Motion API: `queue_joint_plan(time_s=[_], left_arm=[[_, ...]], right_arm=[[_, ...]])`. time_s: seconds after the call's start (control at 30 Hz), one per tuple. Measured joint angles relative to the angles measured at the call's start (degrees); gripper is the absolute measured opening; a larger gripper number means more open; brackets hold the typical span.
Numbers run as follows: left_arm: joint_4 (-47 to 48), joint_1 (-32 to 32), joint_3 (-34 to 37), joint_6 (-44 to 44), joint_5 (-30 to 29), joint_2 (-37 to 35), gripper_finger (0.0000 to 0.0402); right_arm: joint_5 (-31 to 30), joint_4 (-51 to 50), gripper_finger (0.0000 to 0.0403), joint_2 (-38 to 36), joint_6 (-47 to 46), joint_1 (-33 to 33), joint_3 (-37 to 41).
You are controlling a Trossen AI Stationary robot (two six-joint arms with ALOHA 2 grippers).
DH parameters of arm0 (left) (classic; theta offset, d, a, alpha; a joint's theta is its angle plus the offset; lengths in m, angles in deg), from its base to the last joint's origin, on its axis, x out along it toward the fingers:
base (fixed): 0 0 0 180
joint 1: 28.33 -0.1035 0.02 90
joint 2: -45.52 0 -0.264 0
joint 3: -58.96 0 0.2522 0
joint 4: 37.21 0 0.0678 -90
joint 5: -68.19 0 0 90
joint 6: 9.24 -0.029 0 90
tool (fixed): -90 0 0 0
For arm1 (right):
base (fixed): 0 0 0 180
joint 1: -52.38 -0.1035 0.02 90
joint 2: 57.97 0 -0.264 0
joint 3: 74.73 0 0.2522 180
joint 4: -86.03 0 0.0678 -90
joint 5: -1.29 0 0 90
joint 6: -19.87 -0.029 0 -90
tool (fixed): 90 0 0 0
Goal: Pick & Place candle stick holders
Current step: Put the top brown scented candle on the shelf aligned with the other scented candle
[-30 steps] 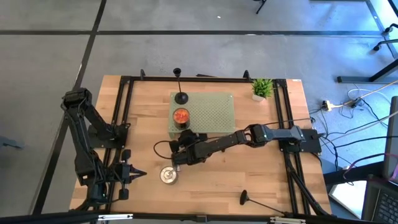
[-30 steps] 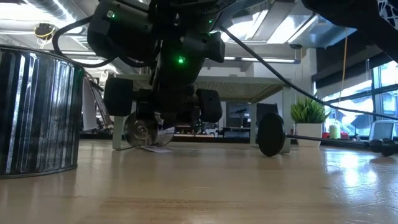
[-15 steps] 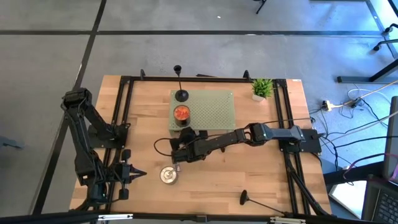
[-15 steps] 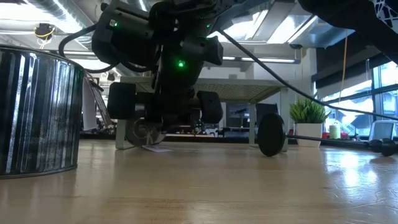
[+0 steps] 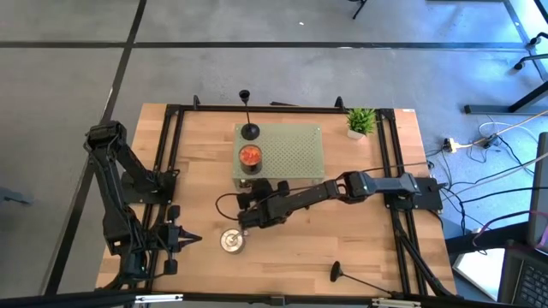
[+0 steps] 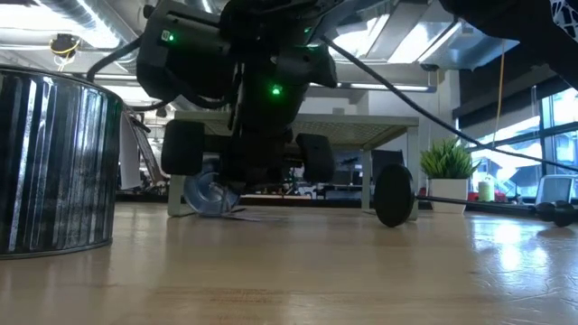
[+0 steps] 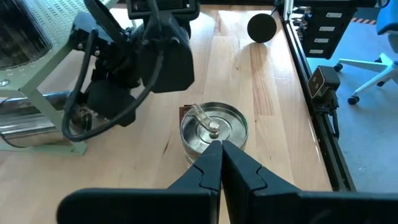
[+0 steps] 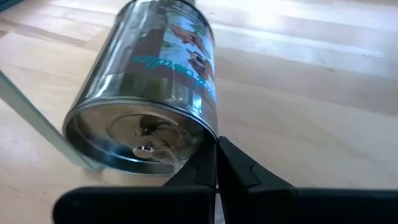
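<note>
Right gripper point(image 5: 246, 214): fingers pressed together, nothing held; tips are set just beside a silver can point(image 8: 152, 96) lying on its side by the green mat point(image 5: 295, 154). Whether they touch the can cannot be told.

Left gripper point(image 7: 220, 155): fingers pressed together, nothing held, parked at the table's point(image 5: 368, 248) left front near an upright silver can point(image 5: 231, 241).

Candle stick holders: one is seen upright at the mat's far left corner point(image 5: 248, 128); one lies at the table's front edge point(image 5: 342, 275).

An orange can point(image 5: 249, 156) stands on the mat.

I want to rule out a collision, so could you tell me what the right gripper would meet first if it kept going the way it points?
Probably the tin can lying on its side right ahead of the right gripper.
</note>
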Motion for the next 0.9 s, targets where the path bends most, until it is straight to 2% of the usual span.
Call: queue_joint_plan(time_s=[0.6,0.9], left_arm=[[-2.5,0.0,0.0,0.2,-1.4,0.0,0.0002],[-4.2,0.0,0.0,0.1,-2.7,0.0,0.0002]], right_arm=[[-0.2,-12.5,0.0003,0.0,-14.4,-3.4,0.0],[2.3,-13.6,0.0003,0.0,-18.3,-6.5,0.0]])
